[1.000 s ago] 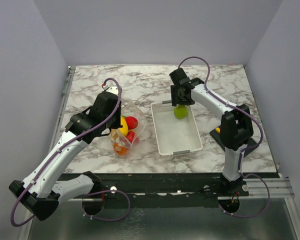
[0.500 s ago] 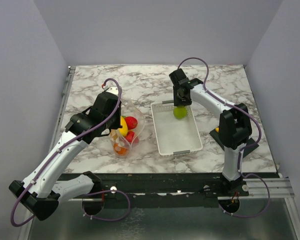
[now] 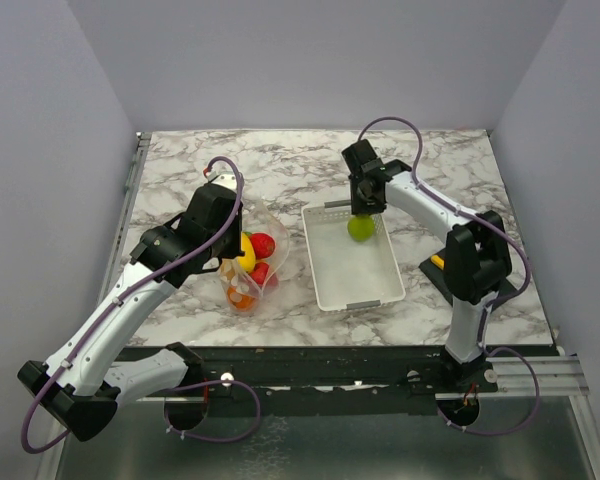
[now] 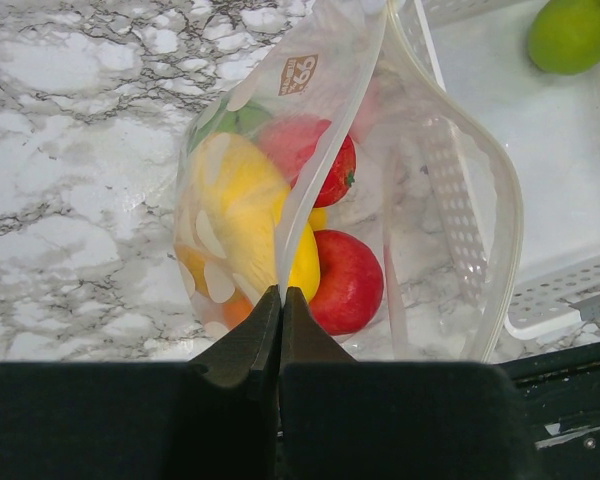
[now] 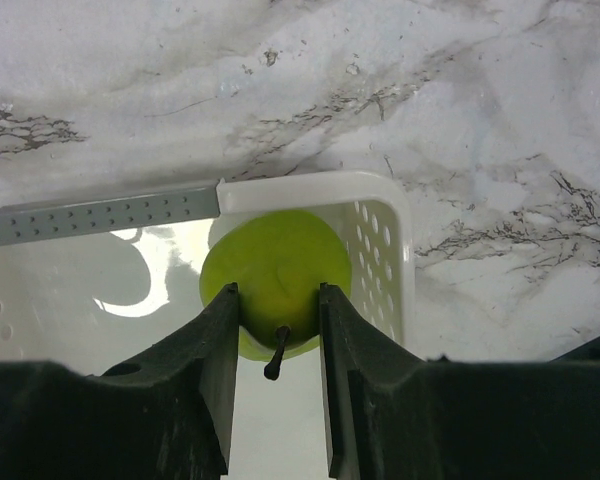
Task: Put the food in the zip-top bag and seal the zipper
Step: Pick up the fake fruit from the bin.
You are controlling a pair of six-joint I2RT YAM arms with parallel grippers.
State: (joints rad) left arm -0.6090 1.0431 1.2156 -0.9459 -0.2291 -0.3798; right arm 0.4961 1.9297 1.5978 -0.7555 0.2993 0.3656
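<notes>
Light green fruit (image 5: 275,270): sits in the far right corner of the white slotted basket (image 3: 325,290), resting on the basket floor. Its dark stalk points back toward the right wrist camera, between the fingers.

Right gripper (image 5: 277,295): jaws part-way closed, one finger pressed against each flank of the fruit. The fruit is gripped but not lifted.

Zip-top bag (image 3: 270,290): lies on the marble table (image 3: 280,170), just left of the basket. Its long axis runs roughly near to far. The mouth is raised and gapes toward the basket side. The zipper (image 4: 325,170) forms the near lip, running straight up from the left gripper's pinch, while the opposite lip bows out in a wide loop.

Left gripper (image 4: 281,300): jaws fully closed, pinching that near lip and holding the mouth open.

Bag contents: a yellow fruit (image 4: 235,200), two red fruits (image 4: 345,280), a dark green fruit (image 4: 230,120) and an orange fruit (image 4: 235,312) low in the bag.

Change from a second ago: the right jaws stood wider around the fruit and have narrowed onto it. The fruit, bag, basket and left arm have not shifted.
</notes>
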